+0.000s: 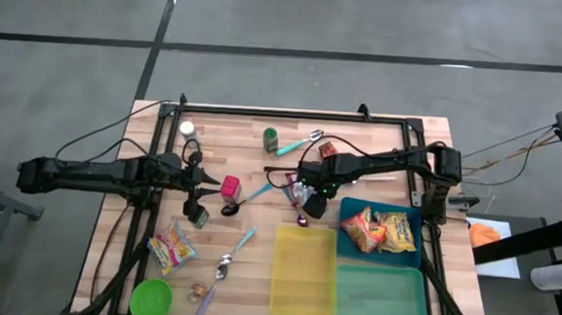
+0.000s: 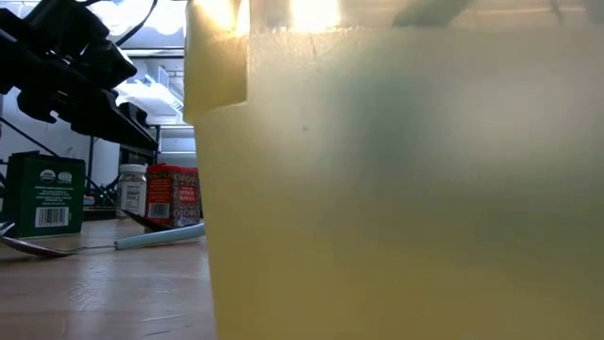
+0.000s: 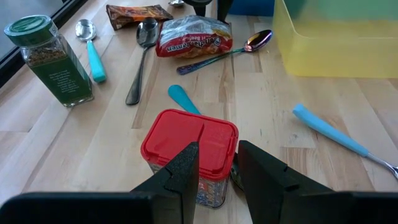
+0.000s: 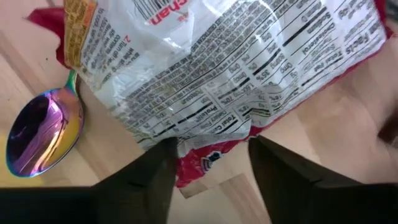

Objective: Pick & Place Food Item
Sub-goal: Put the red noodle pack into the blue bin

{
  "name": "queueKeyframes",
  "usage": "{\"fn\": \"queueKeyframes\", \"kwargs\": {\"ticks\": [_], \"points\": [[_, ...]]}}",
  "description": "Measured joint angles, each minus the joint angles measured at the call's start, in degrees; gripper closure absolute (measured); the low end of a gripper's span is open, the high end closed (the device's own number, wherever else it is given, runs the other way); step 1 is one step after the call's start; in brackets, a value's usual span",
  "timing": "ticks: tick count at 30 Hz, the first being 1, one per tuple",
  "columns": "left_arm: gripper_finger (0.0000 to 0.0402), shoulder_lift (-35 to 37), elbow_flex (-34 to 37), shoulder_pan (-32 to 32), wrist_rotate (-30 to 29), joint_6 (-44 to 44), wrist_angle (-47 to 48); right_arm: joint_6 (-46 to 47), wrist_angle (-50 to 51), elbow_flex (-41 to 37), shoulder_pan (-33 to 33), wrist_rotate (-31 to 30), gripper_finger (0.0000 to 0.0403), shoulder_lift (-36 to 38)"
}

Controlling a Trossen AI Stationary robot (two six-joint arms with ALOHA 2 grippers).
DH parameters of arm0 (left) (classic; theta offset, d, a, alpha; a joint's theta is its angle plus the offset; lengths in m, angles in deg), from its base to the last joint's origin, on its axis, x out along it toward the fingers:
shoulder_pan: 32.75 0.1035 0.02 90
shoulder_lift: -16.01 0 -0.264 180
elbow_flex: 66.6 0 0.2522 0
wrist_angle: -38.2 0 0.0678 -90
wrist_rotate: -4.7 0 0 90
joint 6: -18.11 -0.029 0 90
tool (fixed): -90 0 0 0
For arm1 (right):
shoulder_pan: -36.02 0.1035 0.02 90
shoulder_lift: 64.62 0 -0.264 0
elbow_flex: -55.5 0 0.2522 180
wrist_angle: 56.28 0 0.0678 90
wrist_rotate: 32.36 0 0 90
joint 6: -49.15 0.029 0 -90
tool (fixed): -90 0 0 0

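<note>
1. A pale wooden table (image 1: 261,166) stands on a grey floor (image 1: 75,8).
2. The ramen packet (image 4: 217,81) lies on the wood directly under the right gripper (image 4: 208,165), its edge between the parted fingers.
3. The left gripper (image 3: 217,177), jaws narrowly apart, hovers over a red-lidded container (image 3: 186,140).

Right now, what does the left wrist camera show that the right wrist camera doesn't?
Only the left wrist view shows the red-lidded container, green spice jar, teal spoons and yellow bin. Only the right wrist view shows the fine print on the noodle packet, right at that arm's jaws. Both show the packet and the iridescent spoon.
</note>
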Motion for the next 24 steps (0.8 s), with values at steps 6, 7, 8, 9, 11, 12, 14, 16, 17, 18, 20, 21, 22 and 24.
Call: {"fn": "queueKeyframes", "kwargs": {"ticks": [6,7,8,9,11,12,14,16,17,18,20,21,22,24], "points": [[0.0286,0.0,0.0,0.0,0.0,0.0,0.0,0.0,0.0,0.0,0.0,-2.7,0.0297,0.0],[0.0286,0.0,0.0,0.0,0.0,0.0,0.0,0.0,0.0,-0.1,-0.1,-2.8,0.031,0.0],[0.0286,0.0,0.0,0.0,0.0,0.0,0.0,0.0,0.0,-0.1,0.0,-2.8,0.0322,0.0],[0.0286,0.0,0.0,0.0,0.0,0.0,0.0,0.2,0.0,-0.2,-0.1,-2.9,0.0334,0.0],[0.0286,0.0,0.0,0.0,0.0,0.0,0.0,0.7,0.0,-0.2,0.0,-2.9,0.0358,0.0],[0.0286,0.0,0.0,0.0,0.0,0.0,0.0,0.7,0.0,-0.2,0.0,-2.9,0.037,0.0],[0.0286,0.0,0.0,0.0,0.0,0.0,0.0,0.7,0.0,-0.2,0.0,-3.0,0.0388,0.0],[0.0286,0.0,0.0,0.0,0.0,0.0,0.0,0.9,0.0,-0.2,0.0,-3.5,0.039,0.0],[0.0286,0.0,0.0,0.0,0.0,0.0,0.0,1.1,0.0,-0.2,0.0,-3.8,0.039,0.0],[0.0286,0.0,0.0,0.0,0.0,0.0,0.0,1.1,0.0,-0.1,0.0,-3.8,0.039,0.0],[0.0286,0.0,0.0,0.0,0.0,0.0,0.0,1.1,0.1,-0.1,0.0,-3.9,0.039,0.1],[0.0286,0.0,0.0,0.0,0.0,0.0,0.0,1.1,0.2,-0.1,0.0,-3.9,0.039,0.1],[0.0286,0.0,0.0,0.0,0.0,0.0,0.0,1.1,0.5,-0.1,0.0,-4.0,0.039,0.2],[0.0286,0.0,0.0,0.0,0.0,0.1,0.0,1.1,1.2,-0.1,0.0,-4.2,0.039,0.2]]}}
